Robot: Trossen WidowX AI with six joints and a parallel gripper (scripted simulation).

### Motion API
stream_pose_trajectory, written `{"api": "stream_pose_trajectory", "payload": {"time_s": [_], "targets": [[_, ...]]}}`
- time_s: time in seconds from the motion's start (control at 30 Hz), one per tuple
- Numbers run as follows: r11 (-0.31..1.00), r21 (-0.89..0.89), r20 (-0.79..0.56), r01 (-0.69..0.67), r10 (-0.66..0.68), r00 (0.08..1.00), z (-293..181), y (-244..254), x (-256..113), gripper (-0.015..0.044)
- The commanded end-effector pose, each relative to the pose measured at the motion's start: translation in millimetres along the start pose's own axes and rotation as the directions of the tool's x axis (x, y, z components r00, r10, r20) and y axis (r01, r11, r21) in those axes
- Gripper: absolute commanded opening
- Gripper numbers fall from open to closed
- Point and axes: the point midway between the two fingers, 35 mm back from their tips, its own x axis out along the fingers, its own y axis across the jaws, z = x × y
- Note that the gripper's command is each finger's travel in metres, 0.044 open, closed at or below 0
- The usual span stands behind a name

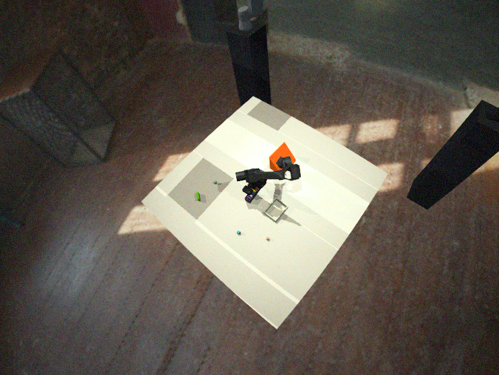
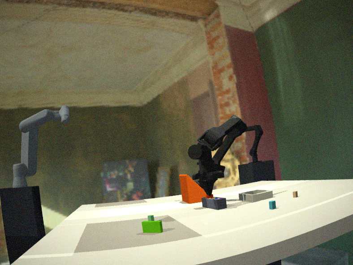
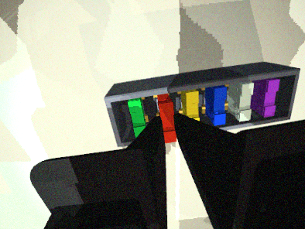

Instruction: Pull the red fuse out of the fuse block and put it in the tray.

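Note:
My gripper [image 3: 167, 121] [image 2: 209, 194] points down and is shut on the red fuse [image 3: 169, 136] [image 2: 209, 196]. The red fuse stands upright and reaches higher than its neighbours. Its lower part is still over or in its slot; I cannot tell if its foot is clear. The dark fuse block [image 3: 217, 75] [image 2: 218, 204] also holds the green fuse [image 3: 135, 110] on one side and the yellow fuse [image 3: 190, 101] on the other, both close to my fingertips. I cannot tell if they touch. The grey tray [image 1: 270, 216] [image 2: 259, 197] stands beside the block and holds nothing visible.
Blue [image 3: 216, 98], white [image 3: 241, 97] and purple [image 3: 266, 93] fuses sit farther along. An orange wedge [image 2: 188, 190] stands by the arm's base. A bright green block [image 1: 197, 196] [image 2: 152, 227], small green cube [image 2: 150, 217], teal cube [image 1: 239, 232] [image 2: 272, 204] and brown cube [image 1: 267, 239] [image 2: 294, 194] lie about.

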Motion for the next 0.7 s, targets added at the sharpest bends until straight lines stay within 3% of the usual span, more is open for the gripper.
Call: {"api": "stream_pose_trajectory", "payload": {"time_s": [0.0,0.67], "targets": [[1.000,-0.005,-0.002,-0.001,0.001,1.000,-0.2,-0.5,-2.7,0.0000],[1.000,-0.003,-0.002,-0.001,0.001,1.000,-0.2,-0.4,-12.4,0.0000]]}}
